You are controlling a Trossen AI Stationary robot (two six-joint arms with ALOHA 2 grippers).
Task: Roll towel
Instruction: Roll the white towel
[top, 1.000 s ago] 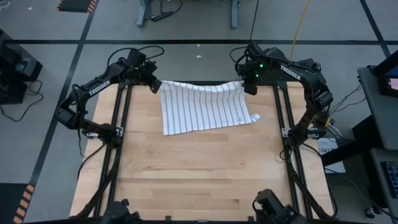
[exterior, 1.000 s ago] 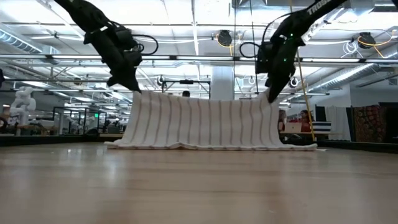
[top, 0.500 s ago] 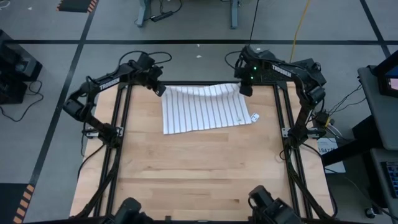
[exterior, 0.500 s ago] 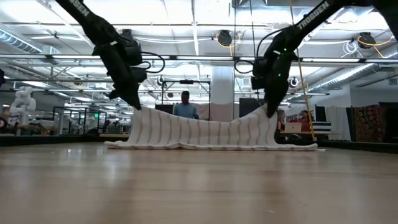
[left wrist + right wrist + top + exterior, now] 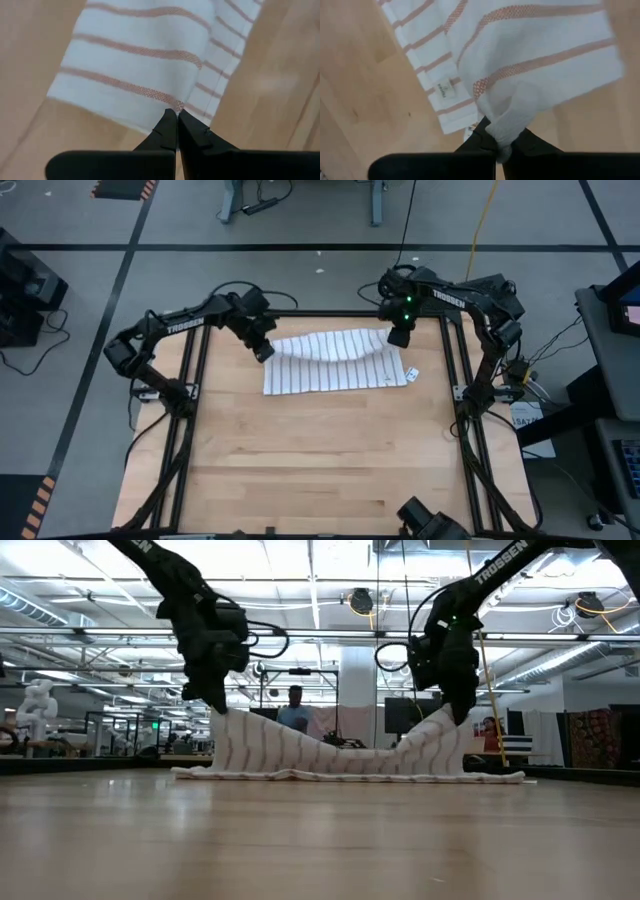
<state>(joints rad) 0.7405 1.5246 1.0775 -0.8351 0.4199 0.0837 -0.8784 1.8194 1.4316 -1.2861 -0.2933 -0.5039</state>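
Dark fingers of the left gripper (image 5: 177,116) pressed together on one far corner of the towel (image 5: 335,360), striped cloth pinched at the tips. Held above the table (image 5: 320,460) near its far left corner. Right gripper (image 5: 499,142) likewise clamped on the other far corner, a bunch of white fabric squeezed between the fingers, up over the far right part of the table. Between the two, towel's far edge lifted and sagging low in the middle, seen from table height as two raised peaks with a dip. Far edge carried over the rest of the cloth. Near edge flat on the wood, along the table's far side. Small white tag (image 5: 410,371) at the towel's right edge, lying on the table. Beyond the table, a person (image 5: 294,710) standing in the room.
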